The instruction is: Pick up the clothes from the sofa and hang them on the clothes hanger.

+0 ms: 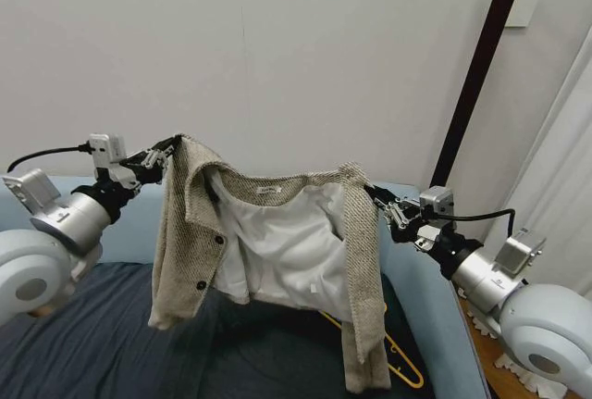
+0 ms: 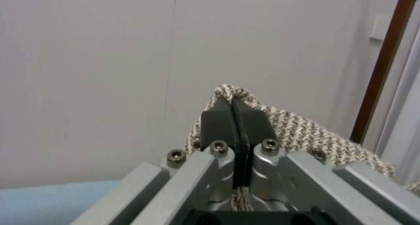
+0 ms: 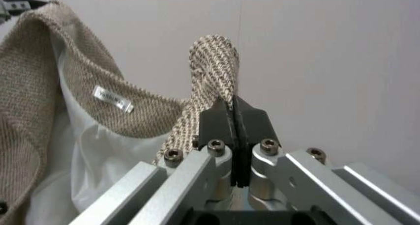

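Jacket [image 1: 190, 232], beige tweed with white lining, hangs spread open in the air above the blue sofa [image 1: 139, 223], its sleeves dangling toward the seat. I see my left hand [image 1: 172, 147] clamped on one shoulder and my right hand [image 1: 372, 193] clamped on the other. A yellow hanger [image 1: 407, 368] lies on the sofa seat beneath the jacket.

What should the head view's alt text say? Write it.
A beige tweed jacket with white lining hangs spread between the left gripper and right gripper, jaws shut on its shoulders, above a blue sofa. A yellow hanger lies beneath.
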{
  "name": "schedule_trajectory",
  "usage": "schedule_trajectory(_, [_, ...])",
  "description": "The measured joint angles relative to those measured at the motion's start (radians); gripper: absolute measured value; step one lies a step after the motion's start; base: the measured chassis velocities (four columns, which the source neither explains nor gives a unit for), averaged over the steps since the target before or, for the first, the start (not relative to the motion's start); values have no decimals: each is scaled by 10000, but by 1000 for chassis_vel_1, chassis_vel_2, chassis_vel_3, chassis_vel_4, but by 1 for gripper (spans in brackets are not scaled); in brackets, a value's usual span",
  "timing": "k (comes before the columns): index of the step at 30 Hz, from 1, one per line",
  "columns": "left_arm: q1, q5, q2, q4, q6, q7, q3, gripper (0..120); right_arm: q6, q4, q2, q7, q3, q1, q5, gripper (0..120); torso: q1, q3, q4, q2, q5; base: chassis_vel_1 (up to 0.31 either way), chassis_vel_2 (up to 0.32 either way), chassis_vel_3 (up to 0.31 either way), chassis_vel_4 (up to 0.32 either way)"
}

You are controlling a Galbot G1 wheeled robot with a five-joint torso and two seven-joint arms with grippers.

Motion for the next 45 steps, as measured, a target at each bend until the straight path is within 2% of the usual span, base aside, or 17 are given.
schedule_trajectory(3, [168, 195, -198, 99, 204, -167, 166, 0, -11, -264, 337, 4, -257, 33, -30, 0, 0, 0, 0, 0, 0, 0, 0, 0, 0])
schedule_trajectory(7, [562, 1055, -1000, 693, 483, -315, 1034, 0, -8, -1430, 1468, -102, -1281, 333, -371, 0, 0, 2, 3, -1, -3, 0, 0, 0, 0])
schedule_trajectory(8, [562, 1055, -1000, 693, 483, -315, 1034, 0, -8, -1430, 1468, -102, -1281, 333, -371, 0, 0, 2, 3, -1, -3, 0, 0, 0, 0])
schedule_trajectory(13, [1050, 2005, -2477, 1760, 511, -362, 1901, 0, 102, -3037, 2896, -248, -2624, 323, -772, 0, 0, 2, 2, -1, -8, 0, 0, 0, 0])
schedule_trajectory(14, [1050, 2005, -2477, 1760, 511, -362, 1901, 0, 102, -3037, 2896, -248, -2624, 323, -772, 0, 0, 2, 2, -1, -8, 0, 0, 0, 0])
schedule_trajectory(18, [1339, 2908, -3771, 2758, 499, -221, 2394, 0, 394, -4795, 4070, -570, -3646, 457, -1524, 0, 1, 2, 1, -2, -5, 0, 0, 0, 0])
schedule_trajectory(25, [1451, 3554, -4599, 3922, 228, 82, 2601, 0, 818, -6593, 5053, -873, -4304, 665, -2040, 0, 1, 0, 6, -1, 0, 0, 0, 0, 0])
schedule_trajectory(29, [803, 3945, -5109, 4989, 42, 157, 3114, 0, 986, -7398, 5488, -952, -4448, 818, -2251, 0, 1, 1, 0, -2, 0, 0, 0, 0, 0])
schedule_trajectory(31, [753, 3960, -5136, 5055, 35, 162, 3160, 0, 986, -7445, 5511, -953, -4464, 845, -2250, 0, 1, 1, 0, -2, -1, 0, 0, 0, 0])
schedule_trajectory(35, [-291, 4181, -5542, 6169, -146, 304, 4055, 0, 975, -8052, 5841, -929, -4675, 1256, -2118, 0, 1, 1, 3, -2, 0, 0, 0, 0, 0])
schedule_trajectory(36, [-291, 4181, -5542, 6169, -146, 304, 4055, 0, 975, -8052, 5841, -929, -4675, 1256, -2118, 0, 1, 1, 3, -2, 0, 0, 0, 0, 0])
schedule_trajectory(39, [-1266, 4267, -5895, 7296, -305, 347, 4806, 0, 925, -8595, 6203, -881, -4753, 1508, -2025, 0, 1, 1, 1, -2, 0, 0, 0, 0, 0])
schedule_trajectory(40, [-1266, 4267, -5895, 7296, -305, 347, 4806, 0, 925, -8595, 6203, -881, -4753, 1508, -2025, 0, 1, 1, 1, -2, 0, 0, 0, 0, 0])
schedule_trajectory(44, [-2120, 4310, -6260, 8311, -383, 364, 5303, 0, 925, -9143, 6427, -895, -4803, 1702, -2058, 0, 2, 2, 2, -2, -2, 0, 0, 0, 0])
schedule_trajectory(45, [-2382, 4352, -6358, 8601, -418, 362, 5440, 4, 925, -9318, 6479, -900, -4805, 1760, -2061, 0, 2, 2, 1, -2, 0, 0, 0, 0, 0])
